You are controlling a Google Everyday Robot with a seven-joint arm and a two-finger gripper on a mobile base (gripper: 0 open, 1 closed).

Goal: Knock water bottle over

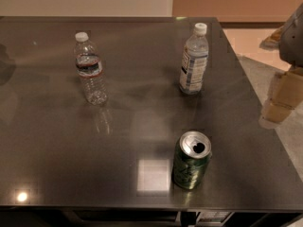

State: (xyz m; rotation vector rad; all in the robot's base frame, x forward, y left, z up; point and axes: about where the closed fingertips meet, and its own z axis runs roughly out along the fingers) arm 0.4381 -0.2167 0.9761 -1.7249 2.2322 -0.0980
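Observation:
The water bottle (90, 69) is a small clear ribbed bottle with a white cap and a dark band with a red edge. It stands upright on the left half of the dark table (142, 141). My gripper (277, 105) is a pale shape at the right edge of the view, beyond the table's right edge and far to the right of the water bottle. It touches nothing.
A second bottle with a large white-and-blue label (194, 60) stands upright at the back right. An opened green soda can (191, 161) stands near the front edge, right of centre. The floor shows beyond the table's right edge.

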